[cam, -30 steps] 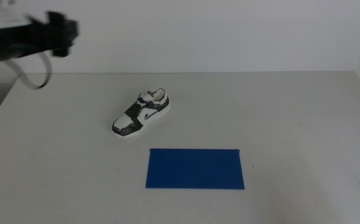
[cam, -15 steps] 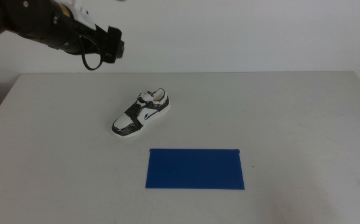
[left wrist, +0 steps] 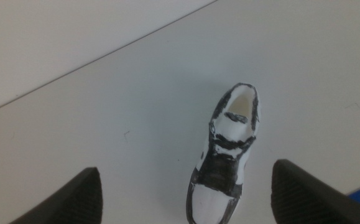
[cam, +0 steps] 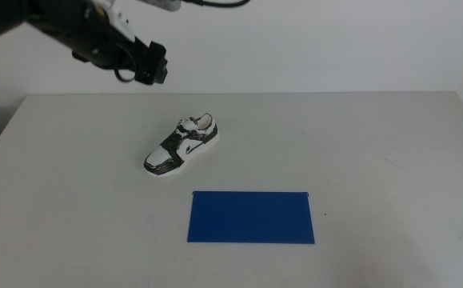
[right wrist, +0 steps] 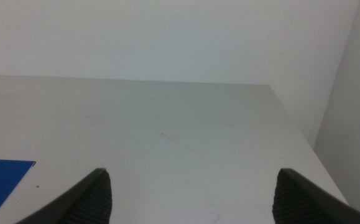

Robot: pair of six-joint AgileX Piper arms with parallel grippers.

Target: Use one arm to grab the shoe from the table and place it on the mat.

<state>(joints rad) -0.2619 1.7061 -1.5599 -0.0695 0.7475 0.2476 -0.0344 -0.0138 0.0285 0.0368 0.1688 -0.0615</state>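
**Left arm high over the counter, shoe lying free**

The counter [cam: 71, 208] fills most of the middle view, light grey and matte. The left arm [cam: 63, 24] reaches in from the ten o'clock corner, dark and thick, with its left gripper [cam: 153, 64] held in the air above the far part of the counter. In the left wrist view its jaws stand wide apart and hold nothing, and the shoe [left wrist: 226, 152] shows between them on the counter below.

The blue mat [cam: 251, 217] lies flat at about half past four from the shoe [cam: 181, 144], near it but not touching. The shoe rests on its sole near the counter's middle, toe toward seven o'clock.

The right gripper [right wrist: 192, 199] waits out of the middle view, jaws wide and empty.
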